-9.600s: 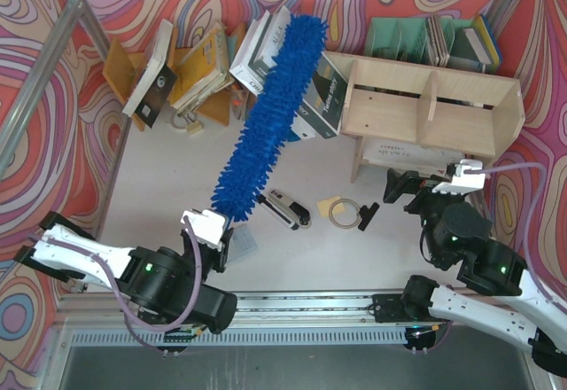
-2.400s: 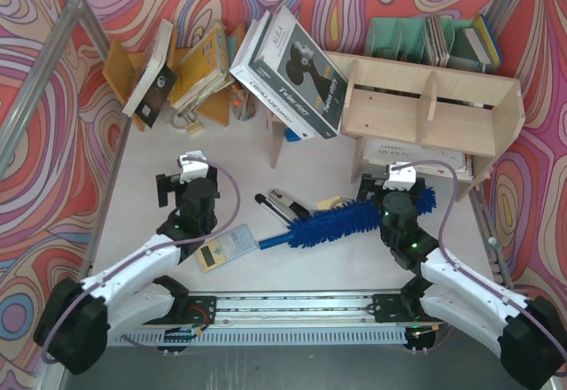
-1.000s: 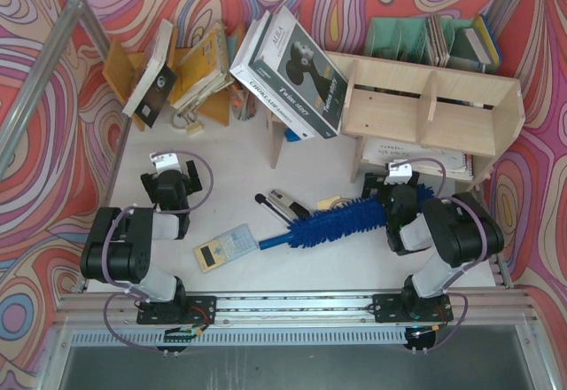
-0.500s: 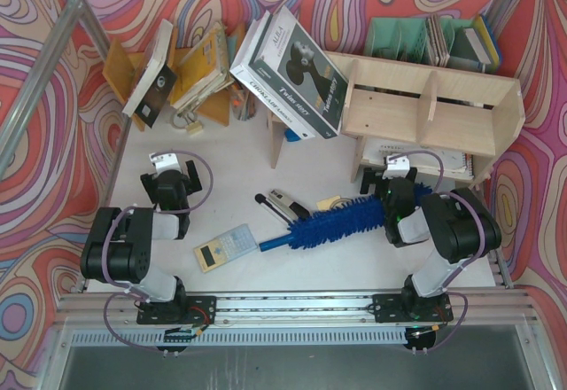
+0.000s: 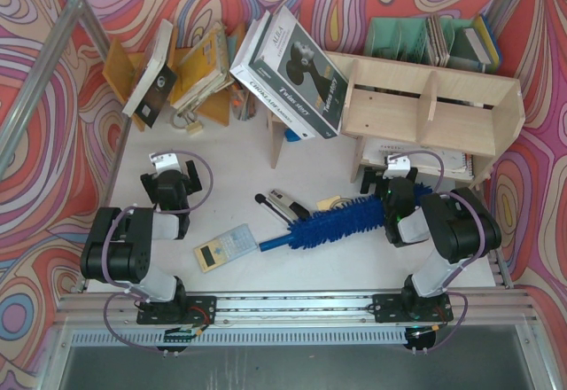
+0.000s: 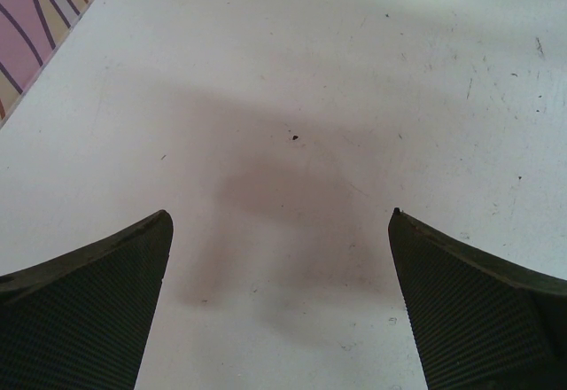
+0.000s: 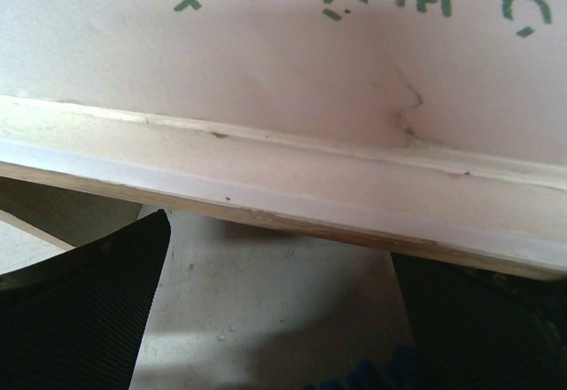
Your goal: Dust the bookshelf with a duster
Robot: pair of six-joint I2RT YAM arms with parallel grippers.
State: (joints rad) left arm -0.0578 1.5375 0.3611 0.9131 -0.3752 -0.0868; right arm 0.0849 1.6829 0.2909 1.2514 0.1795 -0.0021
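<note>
Both spread, empty: left claw [image 6: 279, 222], right claw [image 7: 279, 235]; duster [image 5: 332, 224] flat on table [image 5: 232, 167].

Bookshelf [image 5: 425, 106]: a wide unit of pale unfinished plywood, placed at the far right of the scene. Its long boards are set left to right, closed by a side panel at each end and split by an upright divider.

Duster [image 5: 332, 224]: a long, bright-blue fluffy brush laid flat on the tabletop [image 5: 230, 168], just near of the bookshelf. The short, darker blue handle is directed near-left; the fluffy end is directed far-right and is partly hidden. It is not gripped.
</note>
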